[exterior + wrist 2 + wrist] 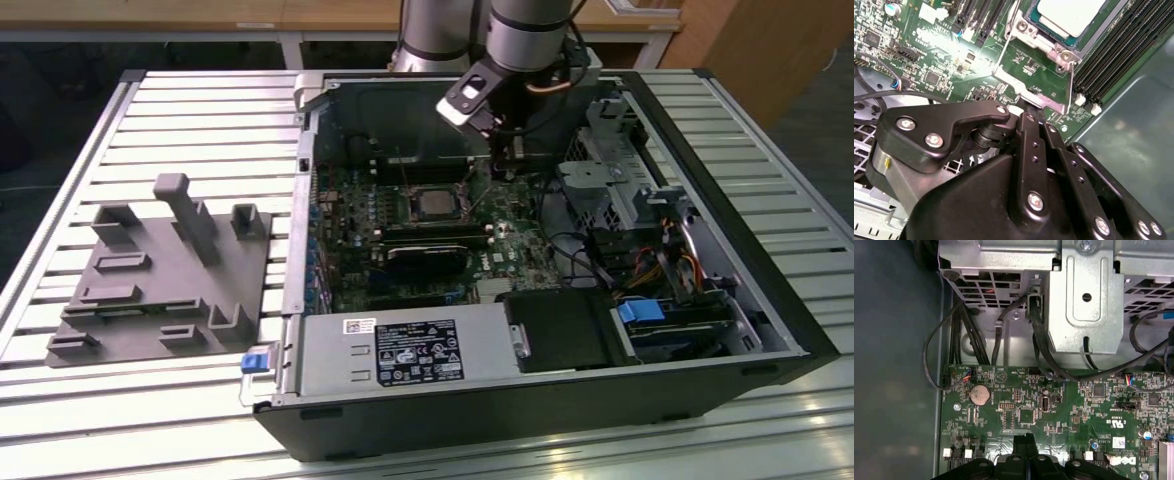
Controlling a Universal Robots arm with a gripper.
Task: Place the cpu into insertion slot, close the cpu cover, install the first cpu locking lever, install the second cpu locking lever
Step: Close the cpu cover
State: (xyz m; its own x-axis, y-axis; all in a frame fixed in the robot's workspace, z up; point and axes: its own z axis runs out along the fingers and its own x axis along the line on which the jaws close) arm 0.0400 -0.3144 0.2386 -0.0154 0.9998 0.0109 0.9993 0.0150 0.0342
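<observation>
The small square cpu point(1071, 15) has a pale silver-grey metal top. The thin metal cpu cover point(1026, 30) framing it is bright silver. The flat circuit board point(1054, 410) is green, speckled with tiny black and silver parts, and the long plastic memory slots point(1119, 55) are black. The jointed metal gripper point(1026, 112) is matt black with silver screw heads. The slatted metal table point(174, 120) is striped white and grey. The moulded plastic fixture point(167, 270) on the exterior view's left is plain grey, and the open boxy computer case point(534, 420) is black.
</observation>
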